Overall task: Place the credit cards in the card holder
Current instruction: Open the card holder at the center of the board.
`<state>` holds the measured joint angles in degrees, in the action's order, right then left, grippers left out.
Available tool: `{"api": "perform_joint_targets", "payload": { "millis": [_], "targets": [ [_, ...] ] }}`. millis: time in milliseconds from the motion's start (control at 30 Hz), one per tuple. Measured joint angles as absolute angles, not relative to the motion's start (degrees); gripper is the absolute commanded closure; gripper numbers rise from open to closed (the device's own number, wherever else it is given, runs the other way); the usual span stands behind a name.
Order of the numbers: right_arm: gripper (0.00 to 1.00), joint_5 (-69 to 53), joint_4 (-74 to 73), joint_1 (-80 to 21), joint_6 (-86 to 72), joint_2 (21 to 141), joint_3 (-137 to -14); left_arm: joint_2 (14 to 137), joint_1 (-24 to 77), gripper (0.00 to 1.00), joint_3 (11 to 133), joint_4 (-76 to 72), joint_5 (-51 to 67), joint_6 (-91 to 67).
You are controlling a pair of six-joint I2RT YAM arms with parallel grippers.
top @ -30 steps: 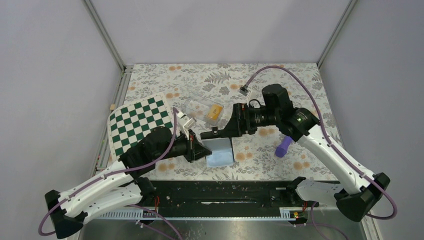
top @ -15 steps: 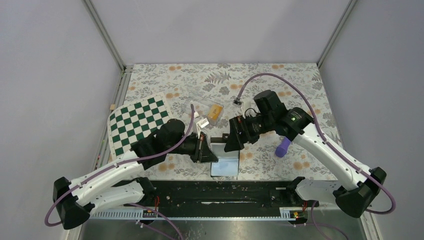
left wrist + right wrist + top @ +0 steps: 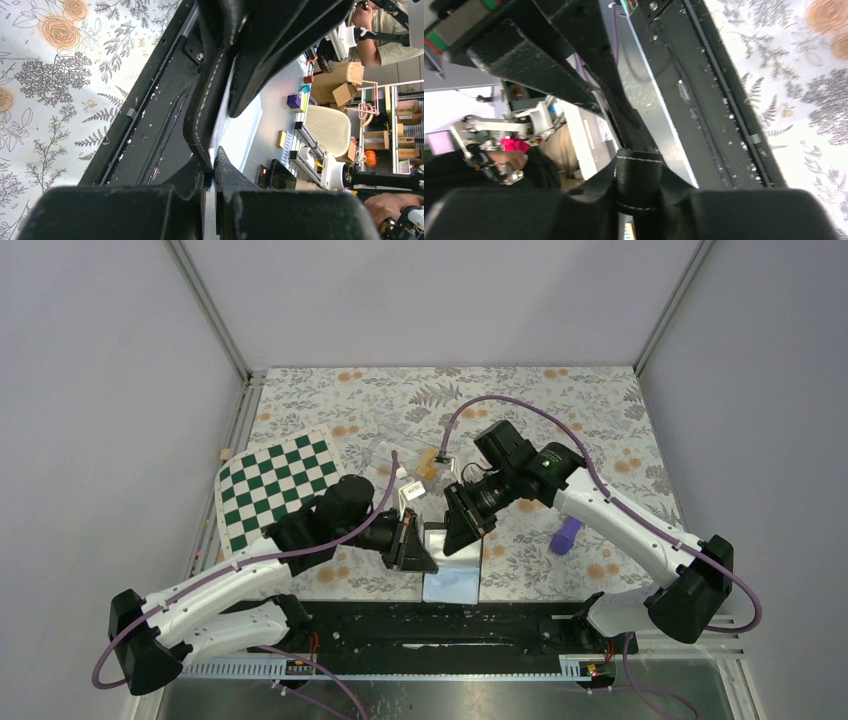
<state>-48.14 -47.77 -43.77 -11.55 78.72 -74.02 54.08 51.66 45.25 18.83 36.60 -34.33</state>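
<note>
Top external: card holder (image 3: 452,580) open, near centre of bench's front edge; left pincer (image 3: 424,561) and right pincer (image 3: 453,544) each clamped on its black edge. 1 credit card (image 3: 431,462) lies just beyond, far side — right pincer nearer.

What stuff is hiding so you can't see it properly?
Top view: the left tool and right tool cover the far half of the card holder.
Top view: credit cards too small to count, partly behind a cable.
Left wrist view: the card holder is edge-on, pockets hidden.
Right wrist view: only its stitched edge shows; the tool hides the rest.
</note>
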Motion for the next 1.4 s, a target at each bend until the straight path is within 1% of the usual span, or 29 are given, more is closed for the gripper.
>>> {"api": "perform_joint_targets", "payload": {
  "millis": [33,100,133,200,233,333,367,400,567,767,967,1200,1400],
  "targets": [
    [1.00,-49.3,-47.9,-43.8,-11.5,78.7,-74.0,54.2,51.7,0.90,45.3,19.3,36.7,-34.3],
    [1.00,-50.5,-48.0,-43.8,-11.3,78.7,-74.0,54.2,51.7,0.57,45.3,19.7,36.8,-34.1],
    [1.00,-50.7,-47.9,-43.8,-11.6,78.7,-73.9,54.2,51.7,0.44,45.3,19.6,36.5,-34.1],
    [1.00,-50.6,-47.5,-43.8,-12.0,78.7,-73.2,54.0,51.7,0.27,45.3,19.5,35.6,-32.9],
    [1.00,-50.5,-47.0,-43.7,-12.6,78.5,-72.4,53.8,51.7,0.21,45.3,19.7,34.4,-32.9],
    [1.00,-49.7,-44.8,-42.7,-15.3,77.5,-68.9,52.0,51.5,0.06,45.3,21.1,29.4,-32.3],
    [1.00,-48.8,-43.4,-41.9,-16.7,76.7,-67.4,51.1,51.5,0.03,45.3,21.6,27.5,-32.2],
    [1.00,-48.0,-42.3,-41.0,-18.2,75.9,-66.0,49.8,51.4,0.01,45.3,22.0,25.1,-32.2],
    [1.00,-42.4,-34.5,-35.9,-26.2,71.7,-59.1,42.9,51.0,0.01,45.3,24.1,14.4,-32.4],
    [1.00,-36.9,-21.8,-32.5,-38.0,69.5,-49.6,40.5,50.5,0.01,45.3,24.2,7.8,-33.7],
    [1.00,-33.8,-7.4,-32.6,-50.3,69.9,-40.9,42.0,50.4,0.01,45.3,24.4,5.8,-34.4],
    [1.00,-26.6,2.8,-37.6,-58.4,70.8,-38.6,43.8,50.2,0.01,45.3,24.4,5.7,-34.4],
    [1.00,-20.0,11.0,-40.9,-63.9,71.2,-31.4,44.0,50.1,0.01,45.3,24.4,5.6,-34.6]
  ]
}}
